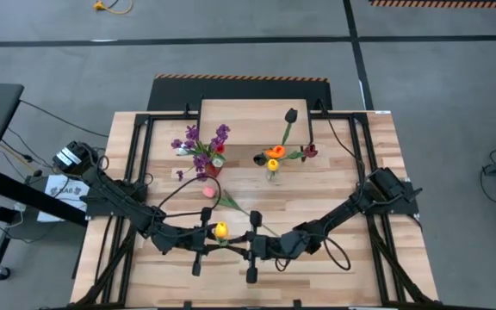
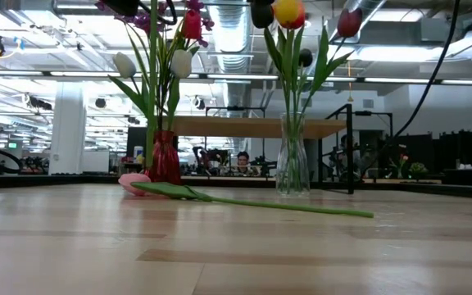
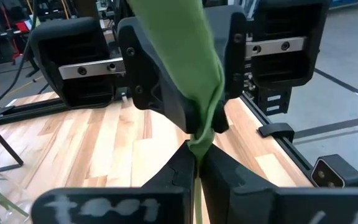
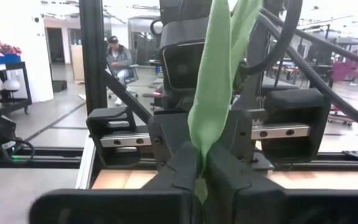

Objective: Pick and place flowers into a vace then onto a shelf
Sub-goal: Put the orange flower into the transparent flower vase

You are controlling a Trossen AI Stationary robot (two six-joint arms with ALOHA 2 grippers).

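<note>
On the light plank bench (image 1: pixel 334 258), the small raised light-wood shelf (image 1: pixel 248 116) is standing at the far edge, the red vase (image 1: pixel 213 169) and clear glass vase (image 1: pixel 271 175) are sitting before it, and a pink tulip (image 1: pixel 207 191) is lying nearer.

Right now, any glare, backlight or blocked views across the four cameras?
High view: even light, faint shadows. Low view: ceiling lights backlight the red vase and glass vase. Left wrist view: the yellow tulip's leaf, pinched by the left tool, covers the centre. Right wrist view: same leaf over the right tool.
</note>
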